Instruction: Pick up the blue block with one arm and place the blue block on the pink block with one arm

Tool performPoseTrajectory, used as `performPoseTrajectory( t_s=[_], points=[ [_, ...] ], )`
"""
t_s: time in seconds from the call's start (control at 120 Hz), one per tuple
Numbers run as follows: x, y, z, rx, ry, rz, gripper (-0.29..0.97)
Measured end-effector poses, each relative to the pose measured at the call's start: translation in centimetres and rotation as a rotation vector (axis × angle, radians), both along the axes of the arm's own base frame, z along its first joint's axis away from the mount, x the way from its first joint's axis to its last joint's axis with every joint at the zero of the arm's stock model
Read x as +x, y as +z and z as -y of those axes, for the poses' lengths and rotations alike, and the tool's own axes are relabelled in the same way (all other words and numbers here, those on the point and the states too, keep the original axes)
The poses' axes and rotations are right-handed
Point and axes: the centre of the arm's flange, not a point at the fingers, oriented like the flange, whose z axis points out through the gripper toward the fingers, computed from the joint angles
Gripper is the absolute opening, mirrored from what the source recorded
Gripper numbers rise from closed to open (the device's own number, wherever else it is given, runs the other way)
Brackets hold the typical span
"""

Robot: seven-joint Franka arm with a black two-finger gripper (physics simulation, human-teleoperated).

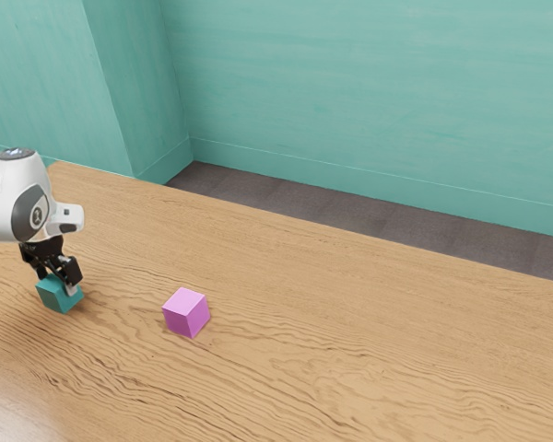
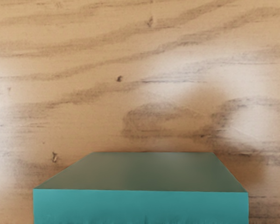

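A plain teal-blue block is covered from above by the gripper; whether it is clamped cannot be told. A pink block is seen at its 3 o'clock.

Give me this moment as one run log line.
stage: pickup | gripper: over blue block | pink block: on table, top bare

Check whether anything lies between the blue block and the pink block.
Nothing visible does. The blue block is just under the gripper, and only bare wooden table lies between it and the pink block toward the exterior view's right.
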Motion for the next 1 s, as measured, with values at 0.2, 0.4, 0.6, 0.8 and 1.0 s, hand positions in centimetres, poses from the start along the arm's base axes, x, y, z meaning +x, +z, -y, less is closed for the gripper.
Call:
performPoseTrajectory(
  t_s=[0.2, 0.4, 0.6, 0.8, 1.0],
  points=[
    [-0.15, -0.13, -0.09, 0.0, -0.014, -0.001, 0.68],
    [-0.28, -0.14, -0.29, 0.0, -0.025, -0.002, 0.68],
    [-0.28, -0.14, -0.3, 0.0, -0.036, -0.002, 0.55],
    [-0.24, -0.13, -0.28, 0.001, -0.043, -0.001, 0.44],
    [-0.08, 0.04, -0.06, 0.001, -0.051, 0.003, 0.4]
  ],
)
